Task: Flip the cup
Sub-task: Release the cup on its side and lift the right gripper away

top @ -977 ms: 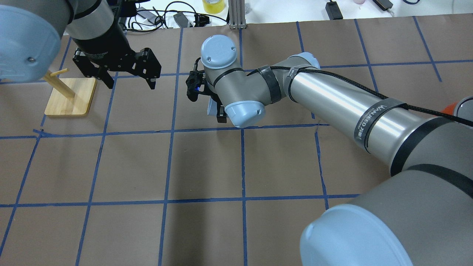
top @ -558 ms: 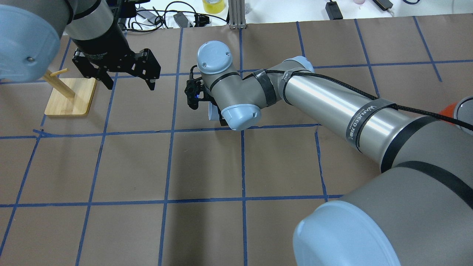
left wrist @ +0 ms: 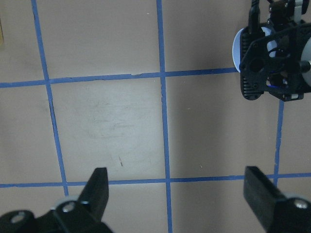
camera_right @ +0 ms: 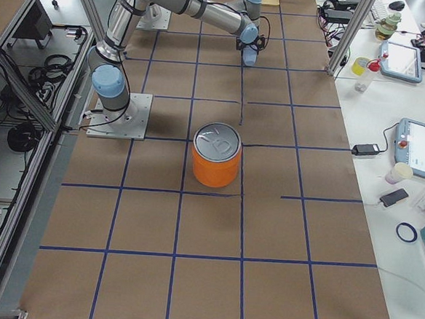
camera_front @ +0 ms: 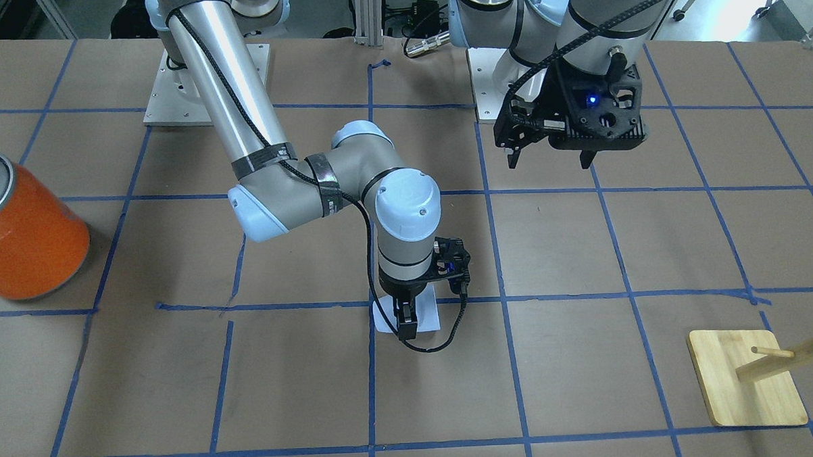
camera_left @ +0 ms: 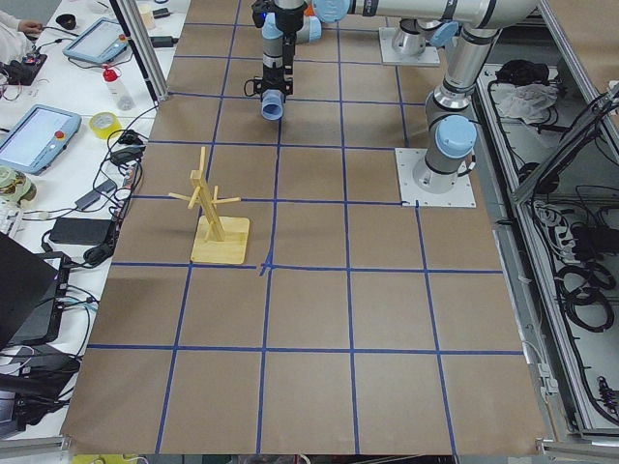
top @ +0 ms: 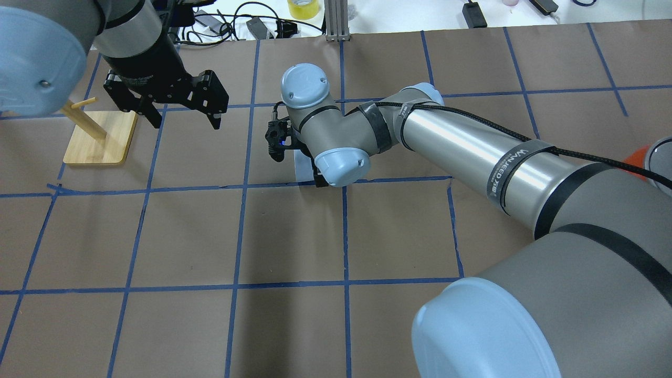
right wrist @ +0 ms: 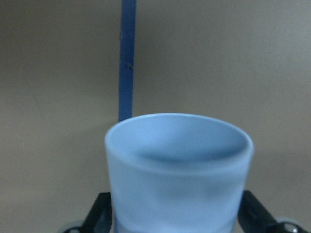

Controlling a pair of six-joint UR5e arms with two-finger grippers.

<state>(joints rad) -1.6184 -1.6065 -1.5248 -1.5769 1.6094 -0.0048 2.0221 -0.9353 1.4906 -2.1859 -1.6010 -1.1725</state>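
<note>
Our right gripper (right wrist: pixel 177 213) pinches the pale blue cup (right wrist: pixel 179 170) by its sides, with the mouth turned to the side. It is low over the table (camera_front: pixel 588 384), at a crossing of blue tape lines (camera_front: pixel 551 296); we cannot tell whether it touches. Our left gripper (top: pixel 186 118) hangs spread wide, near the wooden peg stand (top: pixel 100 137). The orange can (camera_front: pixel 25 235) stands well apart.
</note>
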